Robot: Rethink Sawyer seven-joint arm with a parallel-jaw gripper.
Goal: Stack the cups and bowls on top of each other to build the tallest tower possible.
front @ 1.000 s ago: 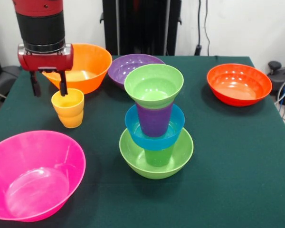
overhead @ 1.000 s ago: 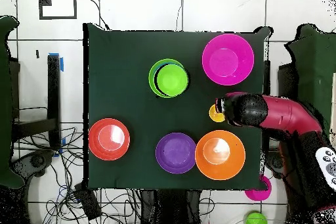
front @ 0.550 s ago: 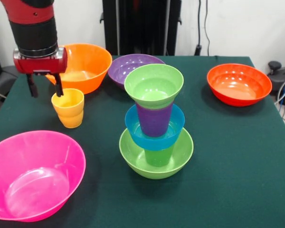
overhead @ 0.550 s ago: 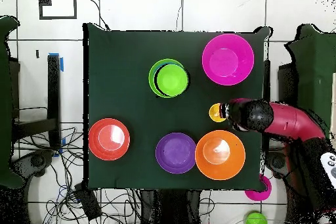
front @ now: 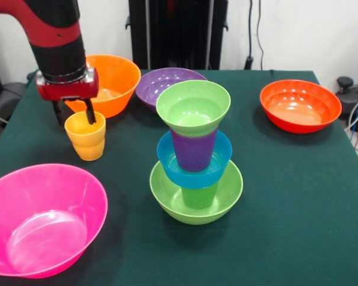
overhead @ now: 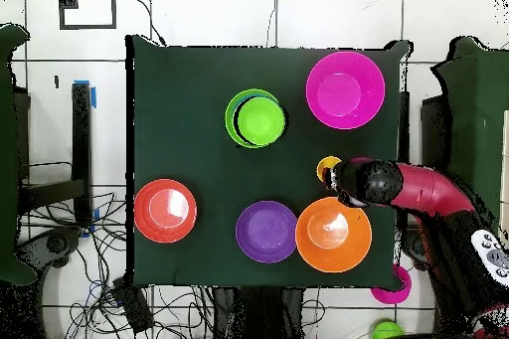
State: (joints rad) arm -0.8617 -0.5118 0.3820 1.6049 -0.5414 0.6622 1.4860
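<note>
The tower stands mid-table: a lime-green bowl [front: 218, 202], a green cup [front: 199, 196], a blue bowl [front: 167, 162], a purple cup [front: 194, 150] and a small green bowl [front: 193, 107] on top; from overhead it shows as the stacked green bowls [overhead: 256, 119]. A yellow-orange cup [front: 88, 138] [overhead: 325, 167] stands apart at the left. My gripper [front: 74, 113] [overhead: 343, 178] hangs open at that cup's far rim. One finger [front: 90, 112] is over the rim and the other sits outside it on the left. It holds nothing.
Loose bowls ring the tower: large pink [front: 42, 217] [overhead: 345, 89] at the near left, orange [front: 113, 77] [overhead: 333, 235] just behind my gripper, purple [front: 164, 83] [overhead: 266, 232], and red-orange [front: 299, 105] [overhead: 165, 210] at the far right.
My gripper has shifted right and come down onto the yellow-orange cup's rim, still open. The cups and bowls have not moved.
</note>
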